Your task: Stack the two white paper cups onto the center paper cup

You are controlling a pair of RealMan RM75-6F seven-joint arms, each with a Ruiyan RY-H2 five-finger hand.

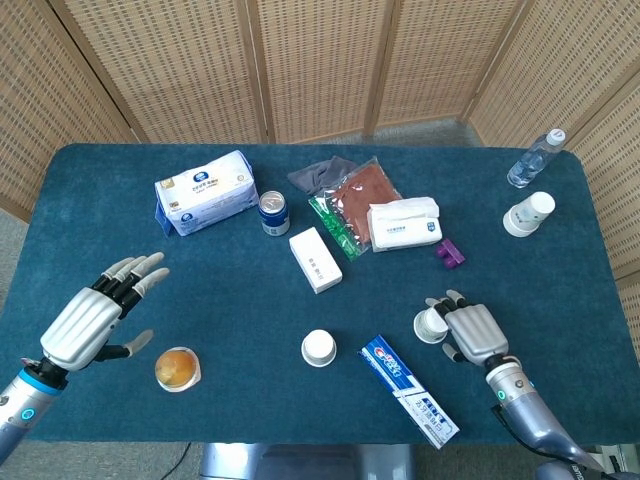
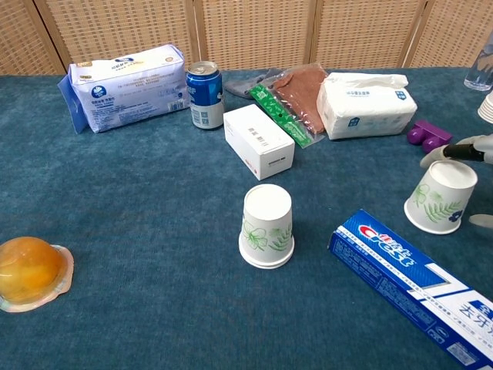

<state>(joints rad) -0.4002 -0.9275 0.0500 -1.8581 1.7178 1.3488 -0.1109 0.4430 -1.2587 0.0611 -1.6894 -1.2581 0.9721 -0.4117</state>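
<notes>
Fingers (image 1: 446, 302) of right hand (image 1: 470, 331) curl round tilted cup (image 1: 431, 324) — left hand (image 1: 92, 317) spread.

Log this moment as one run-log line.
phase: reaching | right hand: at right paper cup, grip unclear | left hand: open, idle | center paper cup: upside down, unstacked

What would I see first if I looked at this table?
Probably the two shiny robot hands: the right hand reaching around a tilted paper cup near the front, the left hand hovering open beside an orange jelly cup. Another cup stands upside down in the middle.
</notes>
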